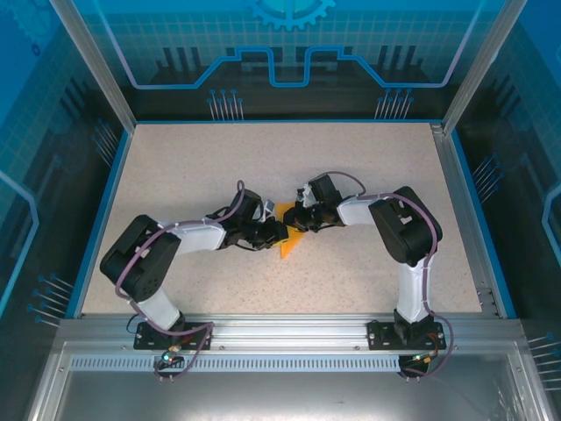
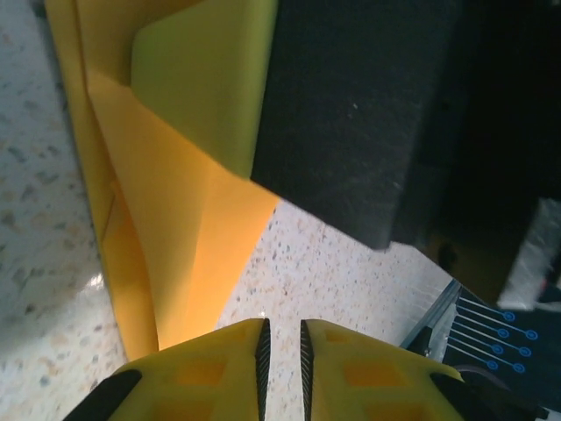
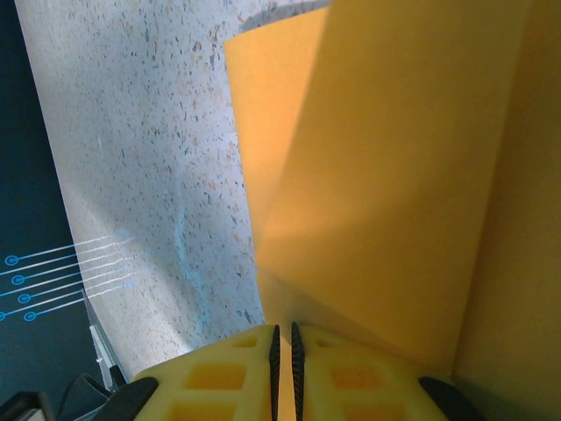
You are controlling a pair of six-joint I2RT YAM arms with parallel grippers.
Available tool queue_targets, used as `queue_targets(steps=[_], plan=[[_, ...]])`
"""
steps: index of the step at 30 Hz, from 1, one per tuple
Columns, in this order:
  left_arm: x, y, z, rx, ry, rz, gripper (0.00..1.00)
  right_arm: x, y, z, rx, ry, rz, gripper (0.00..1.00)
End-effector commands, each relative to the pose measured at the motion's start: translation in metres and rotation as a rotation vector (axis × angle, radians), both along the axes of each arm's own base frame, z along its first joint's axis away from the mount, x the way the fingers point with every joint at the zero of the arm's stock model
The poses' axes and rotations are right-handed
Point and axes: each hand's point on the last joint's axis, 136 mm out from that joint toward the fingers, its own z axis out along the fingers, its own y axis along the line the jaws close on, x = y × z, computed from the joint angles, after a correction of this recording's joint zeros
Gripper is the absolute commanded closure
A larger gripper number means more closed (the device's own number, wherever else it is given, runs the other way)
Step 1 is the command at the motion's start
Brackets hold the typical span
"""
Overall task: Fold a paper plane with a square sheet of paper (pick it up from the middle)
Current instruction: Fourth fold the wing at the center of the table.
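Yellow fingers (image 3: 282,368) on unmarked orange paper (image 3: 386,193)

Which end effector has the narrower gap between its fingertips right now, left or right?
The right end effector: its pads nearly meet, with the folded orange paper right at them. The left end effector shows a clearly wider slit with table visible between.

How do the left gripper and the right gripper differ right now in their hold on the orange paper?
The left gripper shows a slim gap between its pads with speckled table behind it, the folded orange paper lying just beyond; whether it pinches paper is unclear. The right gripper has its pads nearly touching, with paper rising right at them. Both are nearly shut and meet at mid-table.
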Motion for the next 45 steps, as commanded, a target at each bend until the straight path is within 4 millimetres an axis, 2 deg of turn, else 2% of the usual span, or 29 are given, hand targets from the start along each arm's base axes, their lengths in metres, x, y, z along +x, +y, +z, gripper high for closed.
queue_targets(steps=[1, 4, 7, 13, 16, 20, 24, 26, 29, 31, 34, 40, 45], plan=[[0.017, -0.006, 0.001, -0.007, -0.032, 0.046, 0.80, -0.038, -0.027, -0.058, -0.179, 0.164, -0.021, 0.85], [0.021, -0.005, -0.007, 0.015, -0.038, 0.054, 0.80, -0.039, -0.027, -0.059, -0.182, 0.166, -0.022, 0.85], [0.019, 0.001, -0.023, 0.066, -0.006, 0.062, 0.81, -0.038, -0.028, -0.058, -0.182, 0.165, -0.023, 0.85], [-0.008, 0.030, -0.070, 0.259, 0.118, 0.068, 0.87, -0.033, -0.026, -0.051, -0.167, 0.147, -0.026, 0.85], [-0.025, 0.043, -0.085, 0.343, 0.159, 0.052, 0.89, -0.023, -0.023, -0.039, -0.144, 0.115, -0.031, 0.84], [-0.040, 0.049, -0.096, 0.392, 0.184, 0.010, 0.92, -0.001, -0.019, -0.009, -0.093, 0.044, -0.028, 0.83], [-0.046, 0.054, -0.100, 0.429, 0.192, -0.005, 0.94, 0.017, -0.018, 0.026, -0.047, -0.035, -0.013, 0.83], [-0.044, 0.054, -0.099, 0.429, 0.184, -0.003, 0.95, 0.021, -0.021, 0.039, -0.027, -0.073, -0.007, 0.87], [-0.042, 0.053, -0.095, 0.428, 0.171, -0.001, 0.95, 0.017, -0.020, 0.048, -0.007, -0.104, 0.027, 0.94], [-0.041, 0.053, -0.093, 0.427, 0.167, -0.001, 0.95, 0.010, -0.016, 0.047, -0.009, -0.099, 0.053, 0.98], [-0.038, 0.050, -0.091, 0.419, 0.161, -0.007, 0.95, 0.002, -0.010, 0.036, -0.018, -0.079, 0.070, 1.00], [-0.040, 0.052, -0.094, 0.432, 0.166, -0.015, 0.95, 0.001, -0.003, 0.012, -0.048, -0.046, 0.079, 1.00], [-0.043, 0.056, -0.099, 0.457, 0.175, -0.017, 0.95, 0.018, -0.026, -0.011, -0.140, -0.048, 0.025, 0.99]])
